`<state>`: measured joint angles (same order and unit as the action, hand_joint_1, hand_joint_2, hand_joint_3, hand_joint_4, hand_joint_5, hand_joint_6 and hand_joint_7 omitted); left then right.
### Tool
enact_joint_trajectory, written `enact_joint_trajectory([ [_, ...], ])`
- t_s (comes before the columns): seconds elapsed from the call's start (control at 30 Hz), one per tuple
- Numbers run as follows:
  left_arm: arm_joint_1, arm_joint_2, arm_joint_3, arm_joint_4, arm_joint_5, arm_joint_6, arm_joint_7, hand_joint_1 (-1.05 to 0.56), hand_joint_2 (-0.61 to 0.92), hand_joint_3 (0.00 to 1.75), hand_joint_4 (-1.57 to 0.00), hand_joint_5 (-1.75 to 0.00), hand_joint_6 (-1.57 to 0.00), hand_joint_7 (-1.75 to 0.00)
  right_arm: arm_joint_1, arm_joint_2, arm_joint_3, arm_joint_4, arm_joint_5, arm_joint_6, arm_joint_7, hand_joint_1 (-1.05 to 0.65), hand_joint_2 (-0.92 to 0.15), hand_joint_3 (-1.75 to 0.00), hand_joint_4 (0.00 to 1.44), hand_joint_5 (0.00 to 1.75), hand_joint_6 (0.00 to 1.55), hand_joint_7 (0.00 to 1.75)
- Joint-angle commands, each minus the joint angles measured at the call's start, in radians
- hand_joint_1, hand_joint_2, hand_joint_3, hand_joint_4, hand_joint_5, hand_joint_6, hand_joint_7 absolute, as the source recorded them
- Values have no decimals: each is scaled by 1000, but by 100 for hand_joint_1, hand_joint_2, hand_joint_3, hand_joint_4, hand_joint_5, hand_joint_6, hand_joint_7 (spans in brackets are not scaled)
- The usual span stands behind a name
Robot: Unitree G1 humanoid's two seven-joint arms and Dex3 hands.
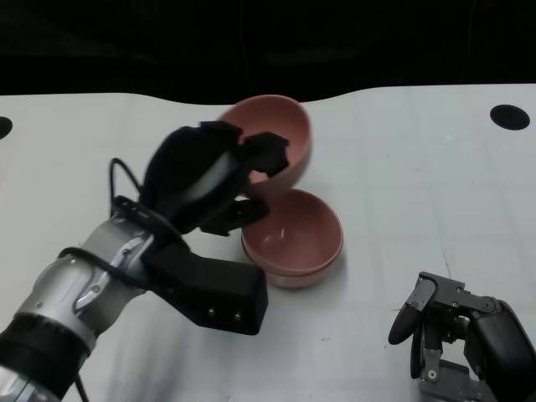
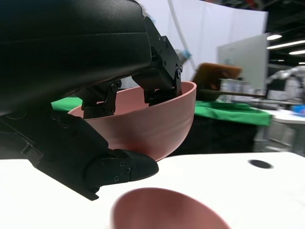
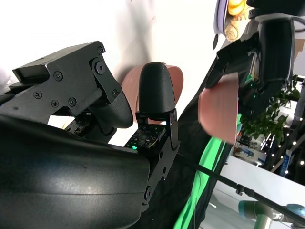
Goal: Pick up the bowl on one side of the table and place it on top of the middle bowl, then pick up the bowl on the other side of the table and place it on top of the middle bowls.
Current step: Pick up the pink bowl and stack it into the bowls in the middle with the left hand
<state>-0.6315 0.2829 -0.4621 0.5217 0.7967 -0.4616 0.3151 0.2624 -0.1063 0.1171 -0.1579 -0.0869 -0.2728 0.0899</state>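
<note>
The robot's left hand (image 1: 209, 180) held a smooth, round pink plastic bowl (image 1: 276, 138) off the white table (image 1: 419, 167), fingers hooked over the rim and the thumb pressed under the curved wall, as the left wrist view made plain. The lifted bowl was tilted, its mouth turned partly toward the camera, and it hung just behind and above a second pink bowl of the same make (image 1: 293, 239), which sat upright on the table near the middle.

To finish this step cleanly, the carried bowl would likely need to be levelled and brought forward until its base sat over the mouth of the resting bowl, then lowered straight down before the fingers let go; releasing it while tilted risked it catching on the near rim and sliding off or nudging the lower bowl aside.

The right hand (image 1: 456, 335) rested low at the near right of the table, holding nothing, its fingers loosely apart.

By count: two pink bowls were visible, one lifted and one on the table; no third bowl could be made out as separate. There were two hands and two small dark round holes (image 1: 509, 116) at the table's far edges.
</note>
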Motion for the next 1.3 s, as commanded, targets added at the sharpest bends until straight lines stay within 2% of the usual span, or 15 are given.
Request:
enact_joint_trajectory([
  [0.03, -45, -11, -28, 53, 16, -36, 9, -24, 65, 75, -84, -169, -82, -141, 5, 1, -9, -8, 11, 3, 1, -3, -33, -153, 91, 175, 82, 148],
  [0.2, -74, -14, -68, 84, 28, -46, -67, -25, 69, 69, -81, -174, -73, -158, 7, 2, -7, -17, 5, 11, 0, -2, -33, -153, 91, 175, 82, 148],
  [0.37, -94, -7, -85, 105, 4, -59, -179, -23, 70, 66, -80, -175, -71, -163, 3, 2, -6, -16, 2, 6, 0, -3, -34, -152, 90, 175, 81, 148],
  [0.57, -98, -12, -86, 117, 7, -46, -231, -22, 68, 62, -82, -175, -75, -153, -1, 0, -9, -3, -10, -13, -2, -3, -34, -152, 90, 175, 81, 148],
  [0.6, -99, -11, -87, 116, 6, -40, -251, -22, 70, 59, -81, -175, -75, -147, -2, 0, -9, -2, -10, -15, -2, -3, -34, -152, 89, 175, 81, 148],
  [0.67, -100, -9, -87, 112, 4, -37, -279, -24, 81, 39, -80, -160, -82, -113, -2, -1, -10, -2, -11, -17, -1, -3, -33, -152, 89, 175, 81, 148],
  [0.7, -99, -7, -89, 113, 11, -43, -272, -25, 84, 32, -81, -147, -85, -96, -1, -1, -10, -3, -12, -15, -1, -3, -33, -152, 89, 175, 81, 148],
  [0.73, -98, -5, -91, 114, 17, -48, -265, -28, 88, 21, -81, -106, -87, -62, 0, -1, -10, -4, -12, -15, -1, -3, -33, -152, 89, 175, 80, 148],
  [0.77, -98, -3, -94, 111, 27, -46, -262, -30, 90, 16, -83, -87, -91, -43, 0, -1, -10, -5, -11, -11, -2, -3, -33, -152, 89, 175, 80, 148],
  [0.8, -98, 0, -98, 109, 34, -45, -262, -34, 91, 19, -80, -73, -86, -25, 0, 0, -11, -6, -12, -9, -2, -3, -33, -152, 89, 175, 80, 148],
  [0.83, -98, 2, -100, 103, 37, -38, -273, -38, 92, 21, -75, -62, -81, -16, 0, 0, -11, -9, -13, -5, -3, -3, -33, -152, 89, 175, 80, 148],
  [0.93, -90, 10, -98, 71, 29, -13, -323, -47, 92, 25, -66, -32, -65, -2, -1, 1, -11, -8, -14, -8, -5, -3, -33, -152, 89, 175, 80, 148],
  [1.0, -83, 16, -92, 46, 15, 0, -361, -52, 92, 26, -61, -25, -59, 0, -1, 0, -12, -8, -11, -8, -3, -3, -33, -152, 89, 175, 80, 148],
  [1.13, -62, 27, -77, -6, -7, 34, -422, -68, 92, 39, -44, -13, -42, 0, -2, 1, -14, -9, -9, -4, -3, -3, -34, -151, 89, 175, 80, 148],
  [1.3, -15, 54, -38, -83, -36, 57, -419, -76, 92, 46, -28, -5, -31, 0, -6, -2, -15, 5, -14, -26, -5, -3, -33, -152, 89, 175, 80, 148],
])
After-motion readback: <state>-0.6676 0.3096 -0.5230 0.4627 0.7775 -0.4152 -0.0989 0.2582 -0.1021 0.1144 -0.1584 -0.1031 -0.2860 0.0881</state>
